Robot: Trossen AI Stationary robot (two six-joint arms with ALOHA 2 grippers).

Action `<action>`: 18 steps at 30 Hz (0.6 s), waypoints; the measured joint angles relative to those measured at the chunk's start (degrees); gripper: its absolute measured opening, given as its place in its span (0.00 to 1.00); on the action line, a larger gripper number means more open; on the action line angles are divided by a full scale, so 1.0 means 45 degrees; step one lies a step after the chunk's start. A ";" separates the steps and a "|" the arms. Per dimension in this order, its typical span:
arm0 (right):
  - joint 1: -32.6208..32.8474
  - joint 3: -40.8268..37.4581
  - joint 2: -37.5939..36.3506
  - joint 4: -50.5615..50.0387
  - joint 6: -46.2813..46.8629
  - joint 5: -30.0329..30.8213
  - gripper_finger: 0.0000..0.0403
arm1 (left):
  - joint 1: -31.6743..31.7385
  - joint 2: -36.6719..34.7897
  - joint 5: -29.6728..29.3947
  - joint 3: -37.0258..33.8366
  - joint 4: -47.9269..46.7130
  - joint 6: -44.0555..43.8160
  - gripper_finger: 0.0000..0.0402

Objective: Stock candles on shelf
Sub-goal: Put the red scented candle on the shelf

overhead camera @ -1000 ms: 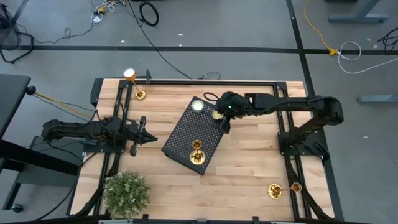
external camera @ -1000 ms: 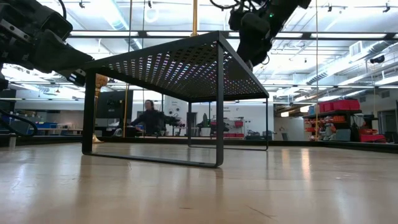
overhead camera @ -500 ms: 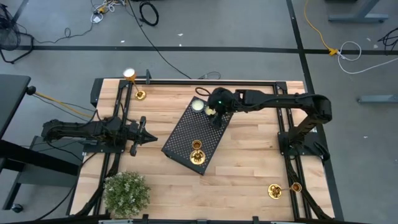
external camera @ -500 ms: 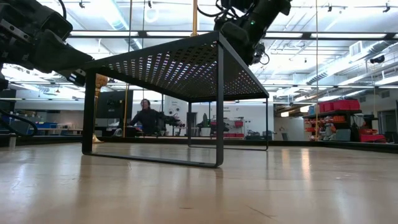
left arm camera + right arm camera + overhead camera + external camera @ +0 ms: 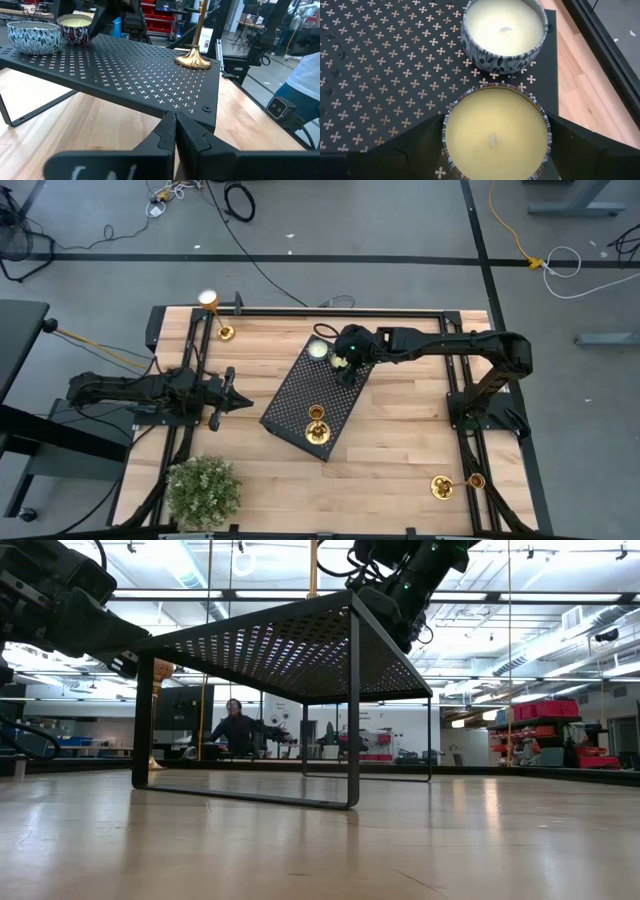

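The black perforated shelf (image 5: 300,405) stands mid-table on its legs (image 5: 352,720). On it stand a gold candlestick (image 5: 317,425), its brass base (image 5: 193,61) on the mesh, and a blue-patterned tin candle (image 5: 503,32) at the far corner. My right gripper (image 5: 496,135) hovers over that corner, shut on a second tin candle (image 5: 340,362) with pale yellow wax. Two more candlesticks are on the table, one far left (image 5: 224,331) and one near right (image 5: 442,486). My left gripper (image 5: 175,122) waits shut at the table's left, pointing at the shelf. My right gripper holds the yellow-wax tin by its round side wall (image 5: 448,125), one finger (image 5: 417,142) on each opposite side, slanting down from the table's right. The tin sits upright, wax up, just beside the blue tin. Whether its bottom rests on the mesh I cannot tell.
A bushy green plant (image 5: 204,490) stands at the near left corner. Black frame rails (image 5: 340,311) run along the table's far and side edges. A person (image 5: 238,728) sits in the room beyond, and another person's sleeve (image 5: 305,75) shows past the table's edge.
My right gripper has carried the yellow-wax tin toward the table's left and slightly down, from beside the shelf's right edge to over its far corner, next to the blue tin. The tin has stayed upright.
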 joint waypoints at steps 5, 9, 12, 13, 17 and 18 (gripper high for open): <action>0.0000 -0.0169 -0.0005 0.0442 0.0000 0.0005 0.78 | -0.0001 0.0001 -0.0001 0.0000 -0.0004 0.0000 0.03; -0.0024 -0.0174 -0.0005 0.0893 0.0000 0.0005 0.78 | 0.0001 0.0001 0.0002 0.0000 -0.0003 0.0002 0.03; -0.0024 -0.0178 -0.0005 0.0929 0.0006 0.0005 0.78 | -0.0001 -0.0001 -0.0001 0.0000 -0.0003 0.0000 0.03; -0.0024 -0.0179 -0.0005 0.0929 0.0061 0.0005 0.78 | 0.0001 -0.0001 0.0001 0.0000 -0.0002 0.0000 0.03; -0.0024 -0.0179 -0.0005 0.0929 0.0544 -0.0100 0.78 | -0.0001 -0.0003 -0.0001 0.0000 0.0000 0.0000 0.03; -0.0024 -0.0179 -0.0005 0.0929 0.0608 -0.0097 0.78 | 0.0004 -0.0001 -0.0001 0.0000 -0.0003 0.0000 0.04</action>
